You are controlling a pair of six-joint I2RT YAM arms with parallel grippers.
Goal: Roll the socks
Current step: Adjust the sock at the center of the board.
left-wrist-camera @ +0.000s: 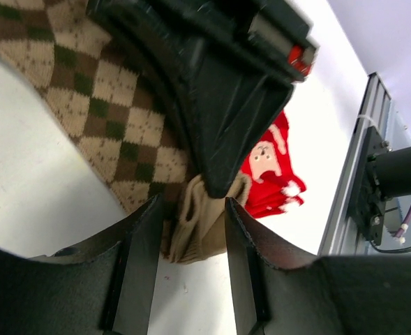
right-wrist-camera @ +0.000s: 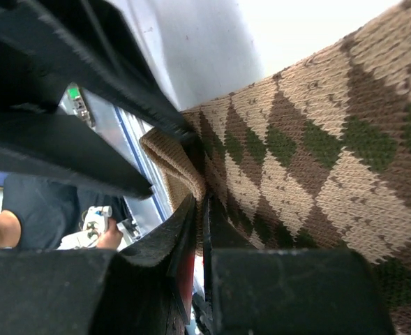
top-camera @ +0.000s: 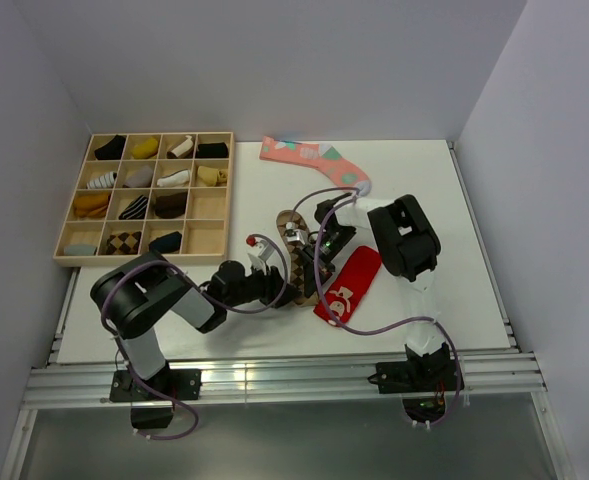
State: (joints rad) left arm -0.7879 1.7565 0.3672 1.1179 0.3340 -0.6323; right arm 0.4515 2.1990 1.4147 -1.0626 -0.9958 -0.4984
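Argyle sock (left-wrist-camera: 114,105) lying mid-table (left-wrist-camera: 45,195), its tan end bunched up for the first turn of the roll.
Left gripper (left-wrist-camera: 193,209) stands half-spread astride that tan end, while right gripper (right-wrist-camera: 199,204), fingers pressed together, pins the fold near the red sock (left-wrist-camera: 271,164). Best to take the whole fold, then turn it squarely along the sock.

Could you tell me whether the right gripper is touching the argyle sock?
Touching. The right wrist view shows the right gripper shut, its tips pinching the folded tan cuff of the argyle sock.
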